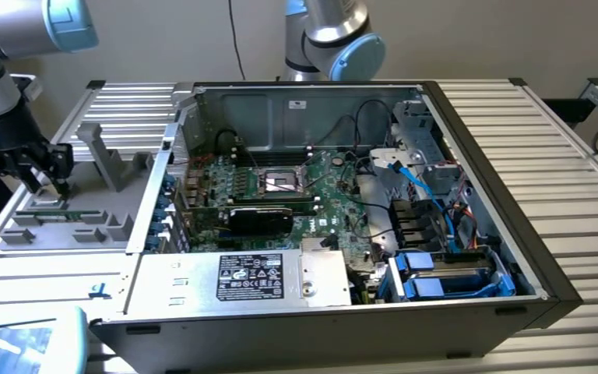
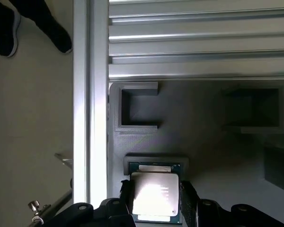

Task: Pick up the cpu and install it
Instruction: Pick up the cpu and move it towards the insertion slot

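Closest in the wrist view, the gripper pinches the cpu, one black finger set against each opposite edge. The chip lies shiny face up in a shallow nest of the grey holder. In the exterior view the gripper hangs low over that holder, at the exterior view's left and just beside the open computer case. A labelled silver box sits at the front of the case. Behind it, the motherboard's black socket frame stands open, well apart from the chip. Farthest back, a second arm rises.
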Controlling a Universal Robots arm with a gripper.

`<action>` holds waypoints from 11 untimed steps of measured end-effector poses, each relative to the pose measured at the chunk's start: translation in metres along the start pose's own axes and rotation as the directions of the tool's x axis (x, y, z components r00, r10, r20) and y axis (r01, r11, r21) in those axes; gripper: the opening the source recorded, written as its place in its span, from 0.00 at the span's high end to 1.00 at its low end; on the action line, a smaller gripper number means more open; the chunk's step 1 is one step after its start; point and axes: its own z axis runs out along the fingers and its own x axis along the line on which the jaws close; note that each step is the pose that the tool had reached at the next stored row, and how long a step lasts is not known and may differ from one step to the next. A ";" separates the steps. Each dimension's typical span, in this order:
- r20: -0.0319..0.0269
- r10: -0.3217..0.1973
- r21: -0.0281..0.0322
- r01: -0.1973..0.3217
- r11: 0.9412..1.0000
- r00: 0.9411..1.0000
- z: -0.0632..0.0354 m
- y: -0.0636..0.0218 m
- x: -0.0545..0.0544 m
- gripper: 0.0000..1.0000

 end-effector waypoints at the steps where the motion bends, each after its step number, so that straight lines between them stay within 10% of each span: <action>1: 0.000 0.000 0.000 0.000 1.000 1.000 0.0000 0.0000 0.000 0.48; 11: 0.001 0.000 0.000 0.000 1.000 1.000 0.0013 -0.0001 0.003 0.34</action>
